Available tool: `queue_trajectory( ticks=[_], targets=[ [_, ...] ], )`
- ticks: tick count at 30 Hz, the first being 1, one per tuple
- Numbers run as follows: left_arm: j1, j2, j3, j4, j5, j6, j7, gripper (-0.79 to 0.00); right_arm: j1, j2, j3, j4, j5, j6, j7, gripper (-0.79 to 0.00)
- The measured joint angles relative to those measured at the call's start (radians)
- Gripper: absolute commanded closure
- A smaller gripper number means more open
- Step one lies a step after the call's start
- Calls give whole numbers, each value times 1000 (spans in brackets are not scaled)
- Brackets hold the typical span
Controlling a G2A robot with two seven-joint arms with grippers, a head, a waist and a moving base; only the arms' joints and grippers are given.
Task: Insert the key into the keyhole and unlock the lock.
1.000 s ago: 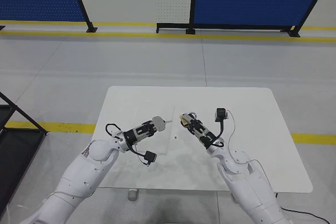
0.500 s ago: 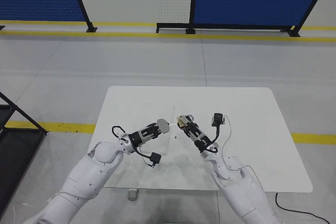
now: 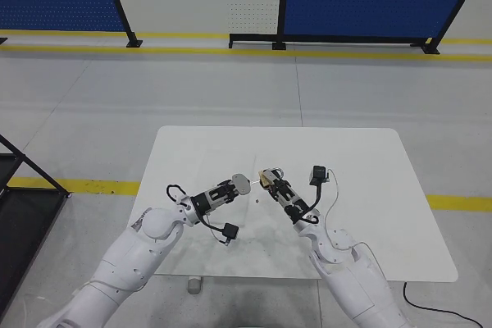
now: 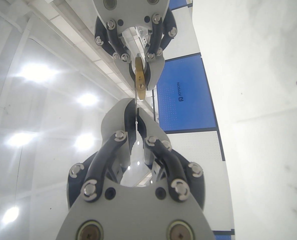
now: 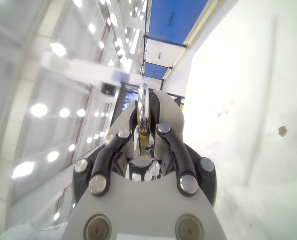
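- The left hand (image 4: 134, 112) is closed. Its ribbed dark pads pinch the key (image 4: 137, 128), a thin flat metal blade seen edge-on and held in the air above the middle of the surface (image 3: 353, 156).
- Just beyond it, fingertip to fingertip, the right hand (image 5: 144, 112) is clamped on the padlock (image 4: 139, 81), a small brass-coloured block with a smooth rounded edge.
- Both hands have grey shells, curved black links and shiny round screws.
- The key's tip meets the end of the brass body opposite the shackle (image 5: 143, 96). Whether it has gone in cannot be told.
- The shackle is a polished chrome loop that sticks out past the right fingertips, on the side away from the key.
- The surface is a smooth white rectangle with rounded corners. A small brown speck (image 5: 282, 131) lies on it, well apart from both hands.
- Off to the left, a black metal-framed rack (image 3: 8, 205) stands on the pale glossy floor (image 3: 107, 98).
- Farther off, yellow lines (image 3: 230, 51) run across the floor. Behind them stand blue perforated panels (image 3: 361, 16) in black frames.
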Motion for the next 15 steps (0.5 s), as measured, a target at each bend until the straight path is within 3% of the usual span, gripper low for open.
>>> queue_trajectory(
  ticks=[15],
  targets=[
    [-10, -12, 12, 19, 5, -2, -11, 0, 0, 0, 0, 0, 0, 0, 0, 0]
  ],
)
